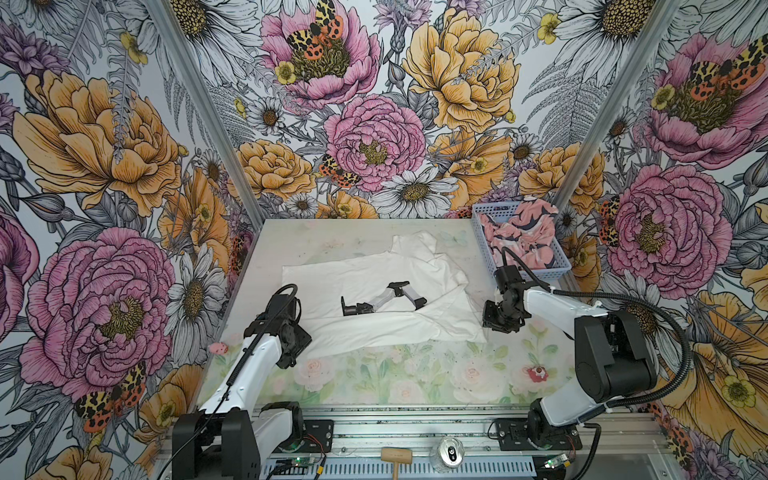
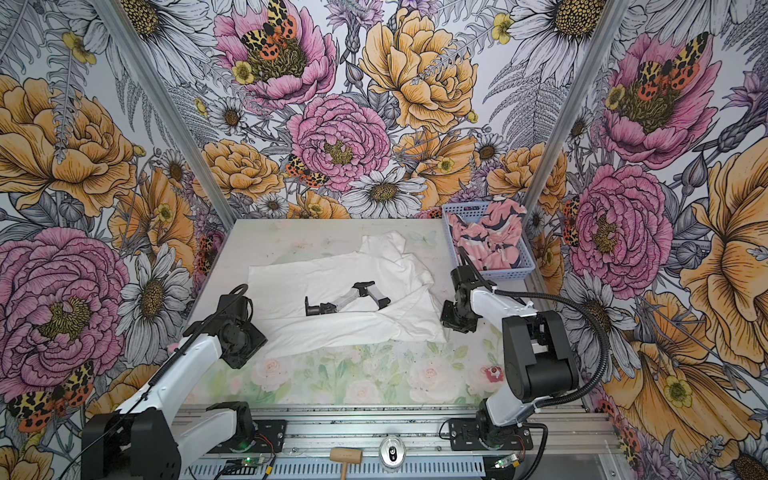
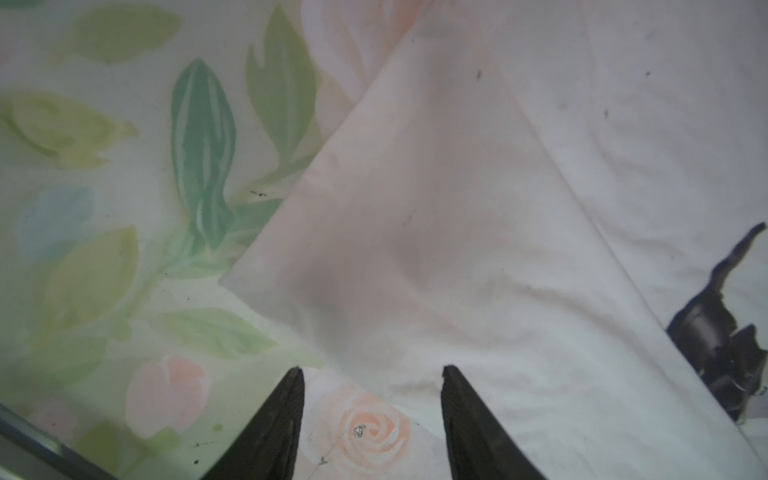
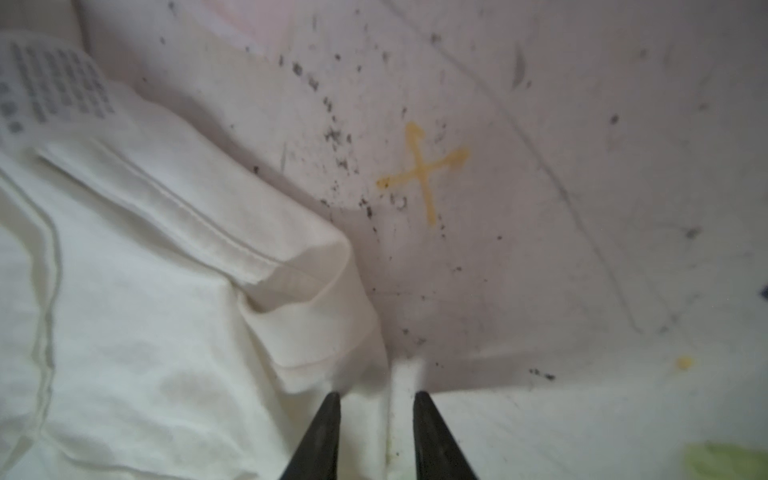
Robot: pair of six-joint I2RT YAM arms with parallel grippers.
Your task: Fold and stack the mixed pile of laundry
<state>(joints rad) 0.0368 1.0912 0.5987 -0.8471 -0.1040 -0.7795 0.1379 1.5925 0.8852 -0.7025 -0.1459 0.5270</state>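
Note:
A white T-shirt (image 1: 365, 274) (image 2: 324, 270) lies spread across the middle of the table, rumpled at its right end, with a black and grey print (image 1: 382, 301) facing up. My left gripper (image 1: 291, 359) (image 3: 372, 374) hangs open over the shirt's (image 3: 457, 208) near left corner, with bare table and the cloth's edge between its fingers. The right gripper (image 1: 496, 324) (image 4: 376, 399) stands at the shirt's (image 4: 145, 291) right edge, jaws a little apart, straddling that edge. The pink garment (image 1: 519, 237) (image 2: 486, 232) with navy and white shapes is bunched in the basket.
A light blue perforated basket (image 1: 484, 237) stands at the back right corner. A small pink object (image 1: 218, 348) and a red one (image 1: 536, 372) sit near the table's sides. A wooden mallet (image 1: 397, 456) and a can (image 1: 451, 453) lie on the front rail. A yellow cross (image 4: 424, 170) marks the table.

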